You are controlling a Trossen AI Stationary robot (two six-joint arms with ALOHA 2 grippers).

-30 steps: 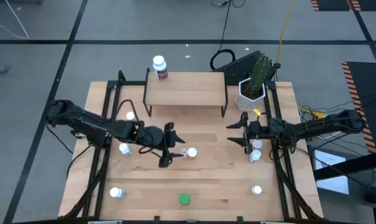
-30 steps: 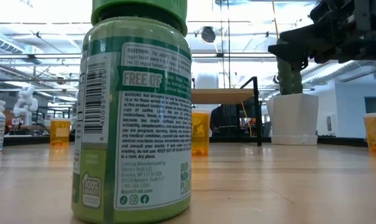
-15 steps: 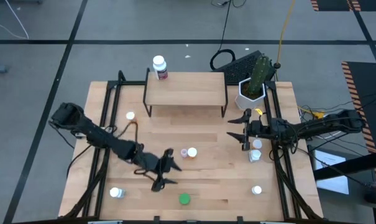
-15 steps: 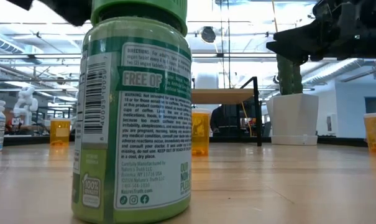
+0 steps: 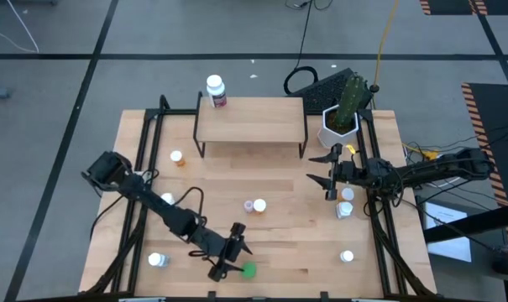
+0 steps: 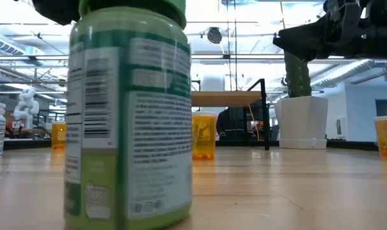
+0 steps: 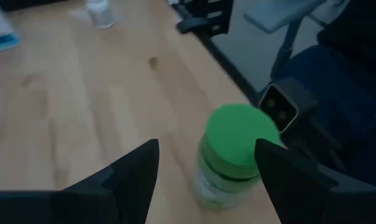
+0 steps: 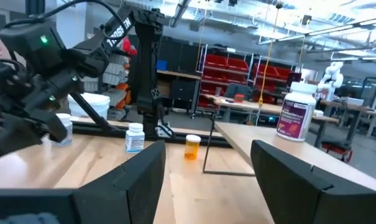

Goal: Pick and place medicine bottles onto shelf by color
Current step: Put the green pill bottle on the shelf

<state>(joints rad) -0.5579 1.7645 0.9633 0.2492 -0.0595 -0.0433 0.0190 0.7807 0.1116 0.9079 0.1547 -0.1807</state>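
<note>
While cactus pot (image 5: pixel 339 120) flanks shelf (image 5: pixel 249 119), bottles scatter.

Left pincer (image 5: pixel 233 257) now at green-capped bottle (image 5: pixel 249 269).

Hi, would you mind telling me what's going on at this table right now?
The robot is sorting bottles onto the shelf. The left gripper, open, is closing in on the green bottle at the table's front edge, without gripping it yet. The right gripper waits open near the cactus pot. One white bottle already stands on the shelf.
</note>
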